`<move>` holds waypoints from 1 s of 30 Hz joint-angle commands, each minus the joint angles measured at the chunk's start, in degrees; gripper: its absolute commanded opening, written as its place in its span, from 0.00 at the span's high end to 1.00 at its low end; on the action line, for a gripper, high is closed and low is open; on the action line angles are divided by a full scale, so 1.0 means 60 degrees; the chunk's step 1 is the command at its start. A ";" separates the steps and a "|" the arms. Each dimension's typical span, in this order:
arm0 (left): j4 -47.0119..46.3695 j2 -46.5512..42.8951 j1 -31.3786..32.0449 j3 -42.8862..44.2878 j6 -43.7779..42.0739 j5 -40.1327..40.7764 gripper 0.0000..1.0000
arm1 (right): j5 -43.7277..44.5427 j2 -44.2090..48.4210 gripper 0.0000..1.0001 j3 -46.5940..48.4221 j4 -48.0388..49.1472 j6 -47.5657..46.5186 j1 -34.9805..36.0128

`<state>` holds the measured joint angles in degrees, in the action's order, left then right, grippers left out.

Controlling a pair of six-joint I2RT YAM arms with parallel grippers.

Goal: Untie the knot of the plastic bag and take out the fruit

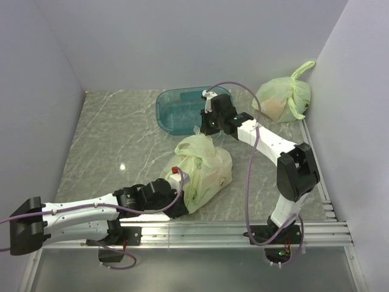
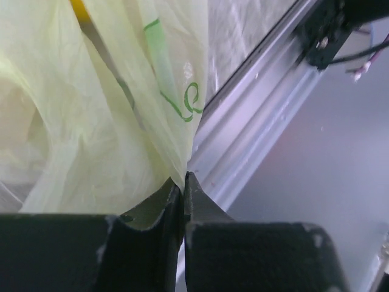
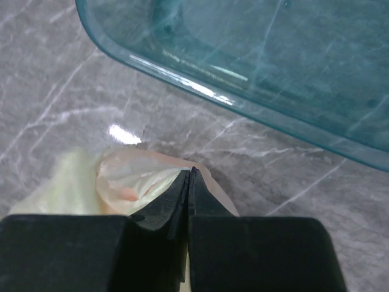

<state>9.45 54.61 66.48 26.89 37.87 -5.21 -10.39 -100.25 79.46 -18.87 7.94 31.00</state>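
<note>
Top external: left end effector (image 1: 180,208) pinches plastic bag (image 1: 206,167) by the rail (image 1: 231,228), right end effector (image 1: 206,128) pinches its top

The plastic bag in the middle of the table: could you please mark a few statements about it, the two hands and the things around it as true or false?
1. The left hand is closed on the film of the plastic bag. True.
2. The teal tray holds fruit. False: no fruit shows in it.
3. The right hand stands wide open. False: its fingers are shut on film at the bag's top.
4. A second green bag sits tied at the far right corner. True.
</note>
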 commanded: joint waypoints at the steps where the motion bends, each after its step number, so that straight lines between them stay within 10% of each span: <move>1: 0.0211 -0.0210 0.0375 -0.0264 0.0998 -0.0172 0.90 | 0.0210 0.0139 0.95 0.0088 0.0977 0.0654 0.0179; 9: 0.0724 -0.0239 0.0478 0.1154 0.0545 0.1216 0.36 | 0.1042 0.2553 0.26 -0.0836 0.0349 0.0097 0.1013; 14: 0.0856 -0.0517 0.0493 0.1669 0.0661 0.1864 0.19 | 0.1833 0.3757 0.21 -0.1143 -0.0047 0.0024 0.1643; 30: 0.0989 -0.1061 0.0478 0.1699 0.1833 0.4572 0.23 | 0.2377 0.4856 0.33 -0.3413 0.0171 0.0331 0.2435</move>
<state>17.02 47.44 69.14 35.48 46.89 16.14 2.63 -73.45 60.88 -19.84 8.56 44.88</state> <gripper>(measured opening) 0.774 0.688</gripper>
